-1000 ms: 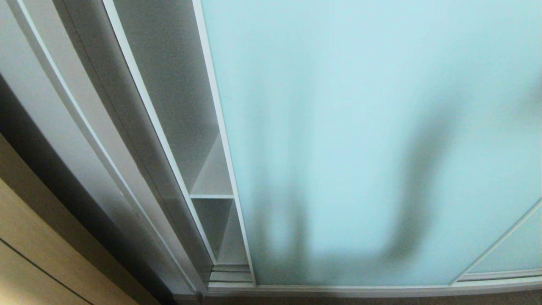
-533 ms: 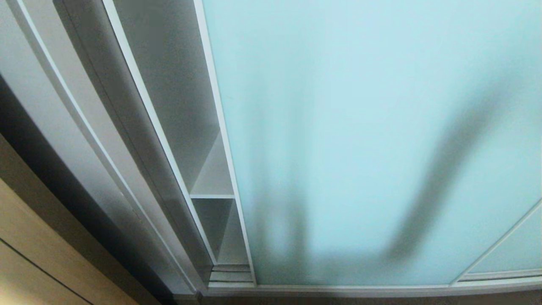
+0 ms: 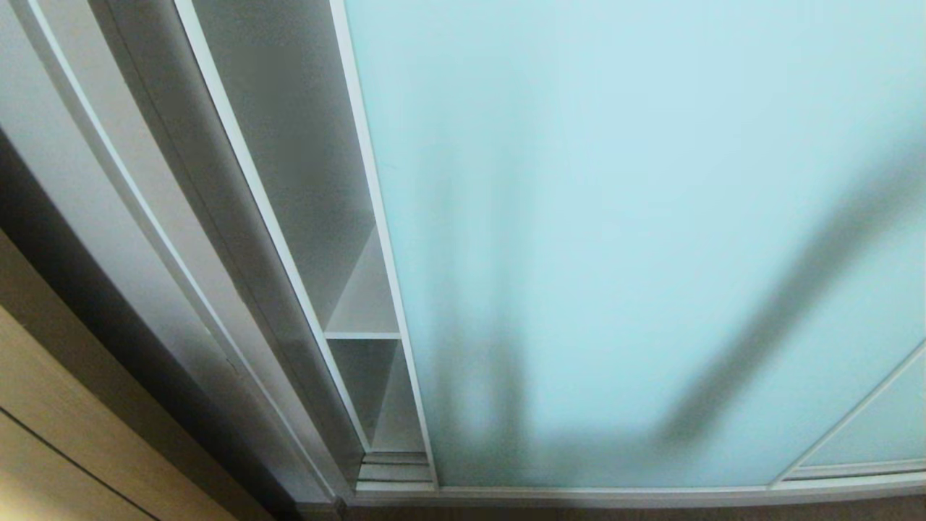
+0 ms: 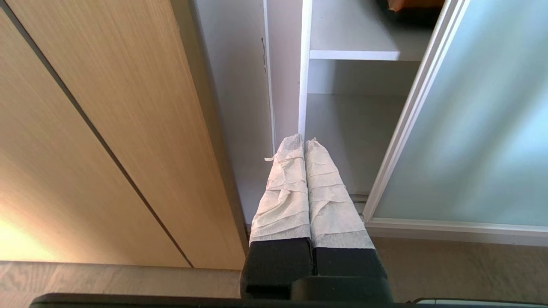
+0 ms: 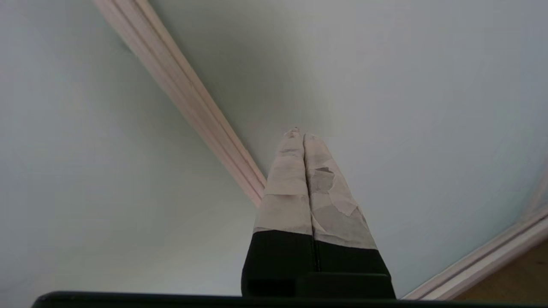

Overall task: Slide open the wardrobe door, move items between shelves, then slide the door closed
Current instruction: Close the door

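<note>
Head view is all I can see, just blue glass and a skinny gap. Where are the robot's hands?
Observer: The right gripper points at the sliding wardrobe door, close to its frosted glass, fingers shut on nothing.
Operator: And the other one?
Observer: The left gripper points at the open gap, fingers shut and empty too.
Operator: Is anything inside?
Observer: A dark and orange thing seems to sit on the shelf; only its edge shows.
</note>
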### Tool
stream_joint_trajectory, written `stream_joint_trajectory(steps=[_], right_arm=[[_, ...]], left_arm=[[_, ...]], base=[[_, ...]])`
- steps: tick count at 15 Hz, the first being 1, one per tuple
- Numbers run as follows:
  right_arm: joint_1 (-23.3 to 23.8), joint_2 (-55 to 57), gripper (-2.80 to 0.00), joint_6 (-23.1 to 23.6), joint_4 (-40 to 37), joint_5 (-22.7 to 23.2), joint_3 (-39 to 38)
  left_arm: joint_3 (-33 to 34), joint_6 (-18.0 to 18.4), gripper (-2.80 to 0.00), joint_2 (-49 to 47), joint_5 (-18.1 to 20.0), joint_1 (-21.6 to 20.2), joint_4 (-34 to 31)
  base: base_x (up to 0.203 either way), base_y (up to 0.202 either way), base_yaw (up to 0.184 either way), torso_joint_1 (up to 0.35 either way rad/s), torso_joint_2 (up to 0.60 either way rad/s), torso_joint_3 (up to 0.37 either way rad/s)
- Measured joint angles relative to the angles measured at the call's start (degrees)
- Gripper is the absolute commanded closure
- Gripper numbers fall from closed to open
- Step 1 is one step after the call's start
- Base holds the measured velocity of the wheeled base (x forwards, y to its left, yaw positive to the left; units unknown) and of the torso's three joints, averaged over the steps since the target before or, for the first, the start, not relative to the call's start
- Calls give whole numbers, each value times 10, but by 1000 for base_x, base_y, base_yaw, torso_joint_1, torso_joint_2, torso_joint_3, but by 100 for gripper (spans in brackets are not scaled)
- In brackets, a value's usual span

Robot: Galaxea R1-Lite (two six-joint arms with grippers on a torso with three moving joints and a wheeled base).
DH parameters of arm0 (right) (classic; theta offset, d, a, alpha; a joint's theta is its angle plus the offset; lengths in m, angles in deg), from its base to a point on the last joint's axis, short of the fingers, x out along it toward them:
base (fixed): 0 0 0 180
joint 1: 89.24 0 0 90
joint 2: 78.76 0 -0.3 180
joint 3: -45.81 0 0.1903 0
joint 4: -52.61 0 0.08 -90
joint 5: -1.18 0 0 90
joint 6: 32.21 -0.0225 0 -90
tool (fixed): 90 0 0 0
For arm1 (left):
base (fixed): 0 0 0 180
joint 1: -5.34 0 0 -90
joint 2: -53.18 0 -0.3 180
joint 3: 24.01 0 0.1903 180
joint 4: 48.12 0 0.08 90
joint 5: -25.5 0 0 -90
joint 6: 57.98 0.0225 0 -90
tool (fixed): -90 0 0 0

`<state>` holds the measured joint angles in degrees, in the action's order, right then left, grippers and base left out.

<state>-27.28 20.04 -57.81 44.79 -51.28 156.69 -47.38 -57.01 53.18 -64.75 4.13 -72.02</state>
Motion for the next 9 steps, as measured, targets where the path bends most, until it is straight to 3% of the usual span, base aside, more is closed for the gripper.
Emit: stream_joint_trajectory(steps=[3, 9], right_arm=[[8, 25, 0, 0, -2, 47, 6], [10, 57, 0, 0, -5, 77, 17]], left_arm=[[0, 0, 0, 0, 0, 0, 0], [0, 0, 0, 0, 0, 0, 0]], base=[[0, 0, 0, 0, 0, 0], [0, 0, 0, 0, 0, 0]])
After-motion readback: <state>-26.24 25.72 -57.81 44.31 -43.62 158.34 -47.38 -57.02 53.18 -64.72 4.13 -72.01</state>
